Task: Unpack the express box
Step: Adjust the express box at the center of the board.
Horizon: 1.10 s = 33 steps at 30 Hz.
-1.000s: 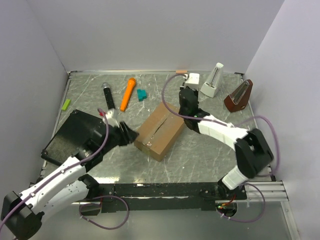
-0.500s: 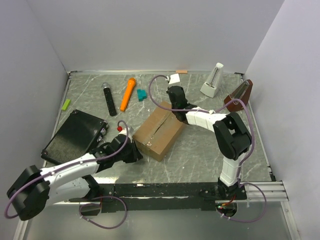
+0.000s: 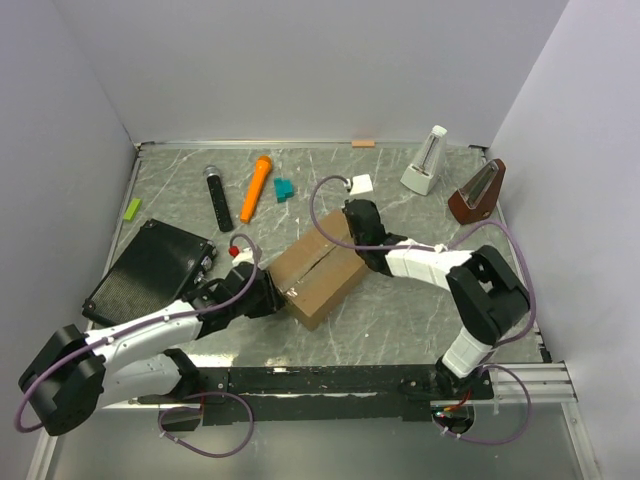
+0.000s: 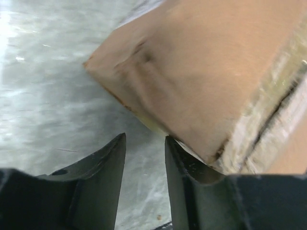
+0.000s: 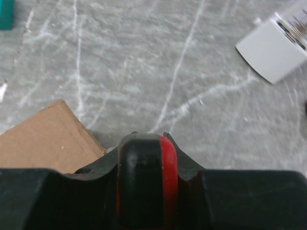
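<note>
The express box point(image 3: 322, 272) sits near the middle of the table point(image 3: 410, 310), set at a diagonal, with its top flaps lying down and a dark line along the taped centre seam. The left gripper point(image 3: 272, 297) is low at the box's near left corner. In the left wrist view its fingers point(image 4: 103, 177) stand partly apart with only bare table between them, and the other finger lies against the lower edge of the cardboard corner. The right gripper point(image 3: 355, 233) is at the box's far right corner and is closed around a black and red object point(image 5: 146, 182). The wrist view is too close to identify it, though it may be a tool handle. The object's tip lies just beside the box corner; contact cannot be confirmed. A flat black ribbed case point(image 3: 150, 268) lies to the left of the box. An orange cylinder point(image 3: 256, 187), a black bar point(image 3: 218, 197) and a teal block point(image 3: 284, 188) lie beyond the box. A white metronome point(image 3: 425, 160) and a brown metronome point(image 3: 477, 192) stand at the far right.
</note>
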Available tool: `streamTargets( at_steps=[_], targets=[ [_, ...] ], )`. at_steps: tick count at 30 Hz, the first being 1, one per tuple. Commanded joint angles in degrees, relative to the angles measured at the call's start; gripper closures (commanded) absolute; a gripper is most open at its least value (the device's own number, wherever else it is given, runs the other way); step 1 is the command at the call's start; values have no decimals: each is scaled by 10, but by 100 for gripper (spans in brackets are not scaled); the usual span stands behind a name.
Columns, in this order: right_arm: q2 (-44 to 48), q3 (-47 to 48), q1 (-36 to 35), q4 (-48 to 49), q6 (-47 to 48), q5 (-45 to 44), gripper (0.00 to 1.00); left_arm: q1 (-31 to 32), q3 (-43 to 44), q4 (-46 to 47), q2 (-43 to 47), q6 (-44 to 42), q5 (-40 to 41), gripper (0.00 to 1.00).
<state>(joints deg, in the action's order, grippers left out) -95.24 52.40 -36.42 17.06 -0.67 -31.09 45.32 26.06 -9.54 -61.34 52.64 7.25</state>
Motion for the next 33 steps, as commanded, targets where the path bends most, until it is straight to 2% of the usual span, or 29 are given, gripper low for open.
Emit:
streamTargets(
  at_steps=[1, 7, 14, 23, 27, 30, 33],
  targets=[
    [60, -37, -60, -34, -60, -11, 100, -46, 18, 64, 12, -11, 29, 55],
    [122, -61, -115, -119, -123, -59, 100, -141, 27, 86, -3, -40, -6, 53],
    [167, -70, -145, -200, -219, -35, 100, -168, 100, 64, -53, -68, 20, 50],
    [204, -73, -178, -256, -281, -13, 100, -202, 208, 57, -151, -126, -23, 49],
    [217, -87, -178, -272, -291, -33, 100, -204, 246, 8, -194, -130, -10, 47],
    [232, -94, -172, -285, -284, -56, 100, -206, 232, -16, -190, -118, 29, 42],
    [254, -101, -164, -293, -275, -66, 100, -208, 217, -35, -184, -112, 63, 31]
  ],
)
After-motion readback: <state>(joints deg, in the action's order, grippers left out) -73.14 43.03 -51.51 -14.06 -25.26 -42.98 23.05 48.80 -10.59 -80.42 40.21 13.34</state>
